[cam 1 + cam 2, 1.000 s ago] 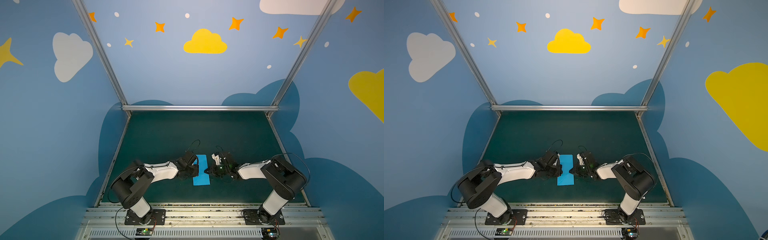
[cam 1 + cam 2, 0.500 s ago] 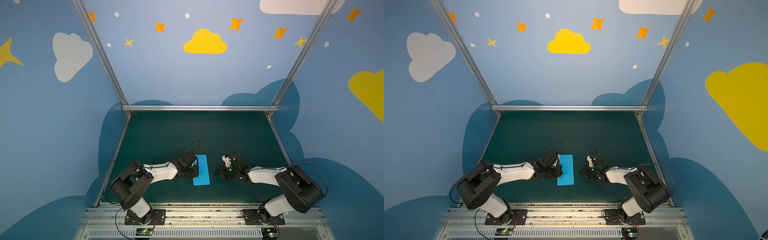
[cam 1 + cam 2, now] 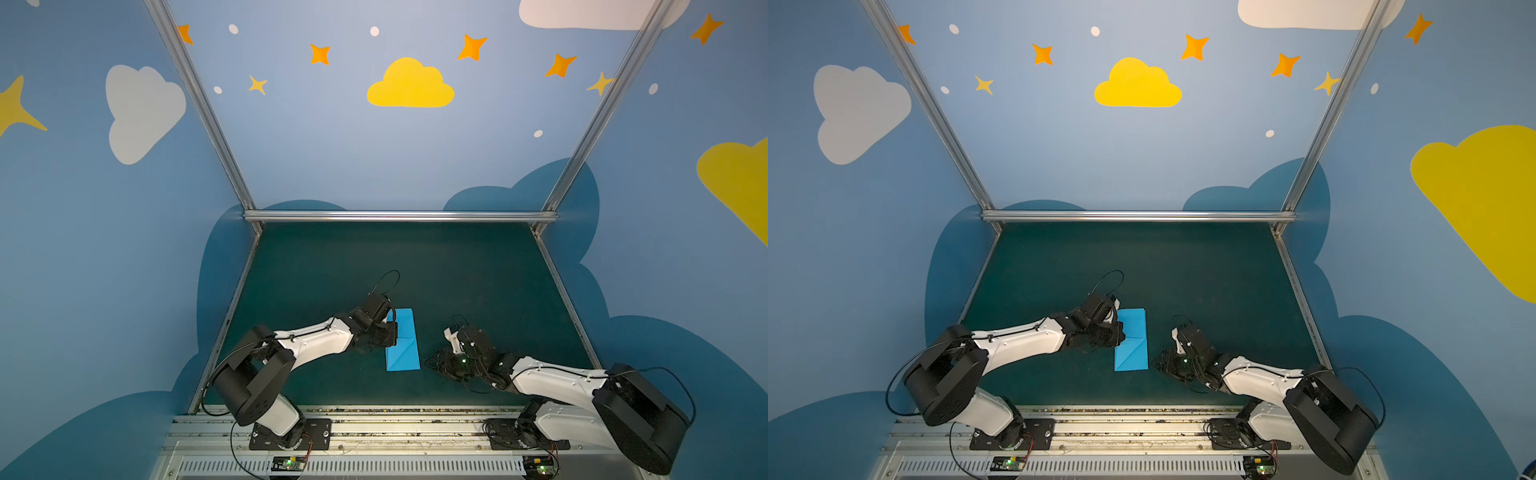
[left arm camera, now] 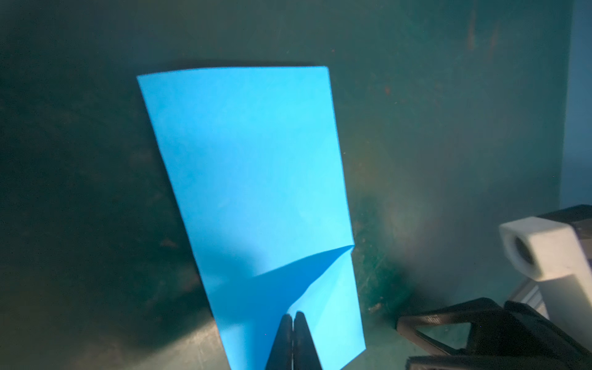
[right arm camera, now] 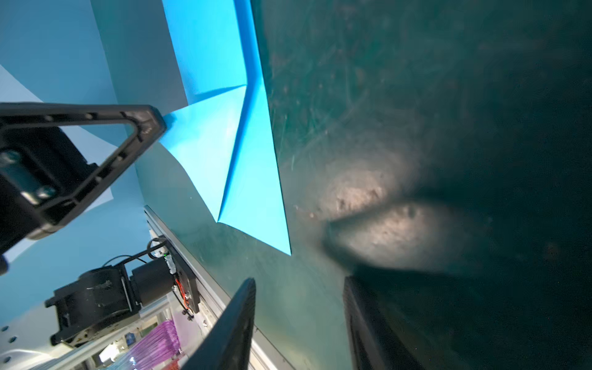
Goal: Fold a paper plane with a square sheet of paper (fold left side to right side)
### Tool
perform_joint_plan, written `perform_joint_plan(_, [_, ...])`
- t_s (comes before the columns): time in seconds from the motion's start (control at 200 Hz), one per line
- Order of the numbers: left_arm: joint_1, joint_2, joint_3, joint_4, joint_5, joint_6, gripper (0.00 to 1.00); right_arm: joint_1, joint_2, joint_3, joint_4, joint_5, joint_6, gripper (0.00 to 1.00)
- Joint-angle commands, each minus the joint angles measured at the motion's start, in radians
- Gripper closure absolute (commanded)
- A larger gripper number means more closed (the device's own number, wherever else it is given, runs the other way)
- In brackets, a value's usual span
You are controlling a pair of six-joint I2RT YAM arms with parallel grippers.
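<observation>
“Paper (image 3: 403, 340) first: where does it lie?”

“Flat on the dark green mat (image 3: 415, 270), near the front and about midway between the two arms in both top views. It's bright blue and folded into a narrow rectangle, with its long edges running away from the robot (a diagonal crease crosses the nearer half).”

“And the left gripper (image 3: 394, 337)?”

“It sits at the paper's left edge, roughly halfway along. Its own wrist view shows the two black fingers (image 4: 282, 339) pressed tight together, with their tips on the paper (image 4: 256, 176). In the right wrist view, the corner of a triangular flap runs up to that gripper's tip (image 5: 153, 123). The flap stands lifted off the mat, so the corner looks pinched there.”

“Right gripper (image 3: 434, 365)?”

“Low over the mat, to the right of the paper. Its fingers (image 5: 237, 326) stand spread apart, and only bare mat shows between them.”

“Does it touch the paper (image 5: 250, 160)?”

“No. A band of green mat lies between the fingertips and the paper's nearest corner.”
</observation>
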Motion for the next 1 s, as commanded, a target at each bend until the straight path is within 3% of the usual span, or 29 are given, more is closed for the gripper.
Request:
perform_joint_plan(0.0, [0.009,0.030,0.010,-0.026,0.007,0.024,0.94,0.018,0.002,-0.030,-0.043,0.039,0.034,0.49])
perform_joint_plan(0.681, [0.027,0.132,-0.041,0.039,0.008,0.019,0.96,0.129,0.275,0.026,0.181,0.100,0.110,0.38])
perform_joint_plan(0.996, [0.027,0.138,-0.048,0.052,0.022,0.017,0.96,0.098,0.241,0.041,0.089,0.202,0.095,0.38])
